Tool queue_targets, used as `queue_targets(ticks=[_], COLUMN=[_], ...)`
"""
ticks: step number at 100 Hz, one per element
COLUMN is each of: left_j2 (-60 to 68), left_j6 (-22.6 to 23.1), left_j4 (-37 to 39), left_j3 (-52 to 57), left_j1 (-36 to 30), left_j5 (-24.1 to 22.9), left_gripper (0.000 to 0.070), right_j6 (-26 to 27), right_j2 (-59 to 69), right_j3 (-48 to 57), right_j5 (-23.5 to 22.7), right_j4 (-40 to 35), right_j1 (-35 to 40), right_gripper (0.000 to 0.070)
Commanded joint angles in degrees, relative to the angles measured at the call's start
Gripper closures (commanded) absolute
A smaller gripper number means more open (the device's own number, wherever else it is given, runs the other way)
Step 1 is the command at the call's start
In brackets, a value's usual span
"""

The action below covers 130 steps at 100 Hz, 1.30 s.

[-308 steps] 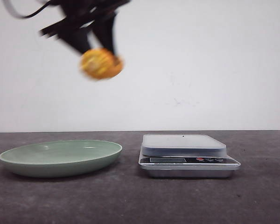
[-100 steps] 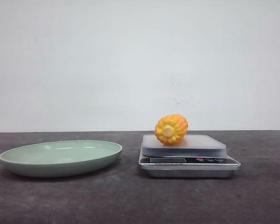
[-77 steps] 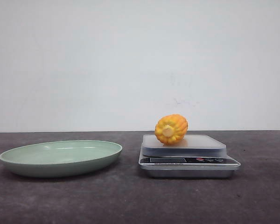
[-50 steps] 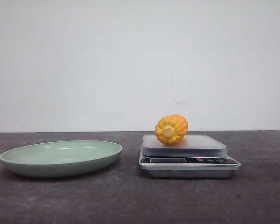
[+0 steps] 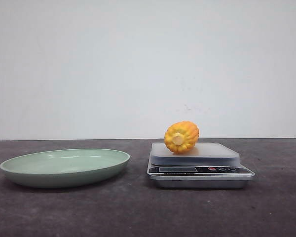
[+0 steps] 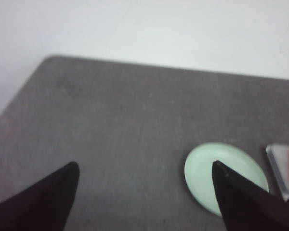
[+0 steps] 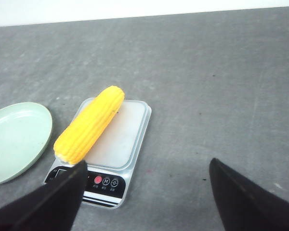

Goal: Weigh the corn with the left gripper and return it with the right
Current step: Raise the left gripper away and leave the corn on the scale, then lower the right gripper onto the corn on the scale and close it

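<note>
The right gripper (image 7: 144, 185) is hanging spread and empty, high above the table. Beyond its fingers, the corn (image 7: 89, 124) is lying on the scale (image 7: 127, 139), beside the green plate (image 5: 64, 167). The left gripper (image 6: 144, 180) is likewise gaping, holding nothing.

Plain white wall (image 5: 148, 64) behind dark grey table (image 5: 138, 212).

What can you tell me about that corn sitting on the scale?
The corn is a yellow-orange cob with neat rows of kernels and a pale round cut end. The right wrist view shows it as a long cob; from the front it looks stubby, end-on. It lies on its side across the pale platform of the scale, its cut end pointing toward the buttons. Only the scale touches it; no gripper holds it.
</note>
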Motion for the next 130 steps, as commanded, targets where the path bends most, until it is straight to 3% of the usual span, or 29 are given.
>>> queue_targets(ticks=[1, 36, 88, 130], left_j2=[-2.5, -9.8, -9.7, -9.7], left_j6=[-2.5, -3.6, -1.8, 1.5], left_j4=[-2.5, -2.5, -2.4, -2.4], left_j3=[-2.2, -9.3, -9.6, -9.7], left_j1=[-0.2, 0.2, 0.2, 0.2], left_j5=[0.5, 1.3, 1.6, 3.5], left_gripper=[0.0185, 0.0186, 0.0186, 0.0186], right_j6=[-0.1, 2.2, 6.6, 10.3], right_j2=[1.6, 17.2, 56.5, 66.6], right_j3=[1.0, 7.9, 27.4, 27.8], right_j5=[-0.8, 0.7, 5.8, 6.5], right_j4=[1.3, 8.5, 8.5, 12.2], right_j1=[0.9, 8.5, 18.3, 21.0], right_gripper=[0.0147, 0.0146, 0.0146, 0.0147])
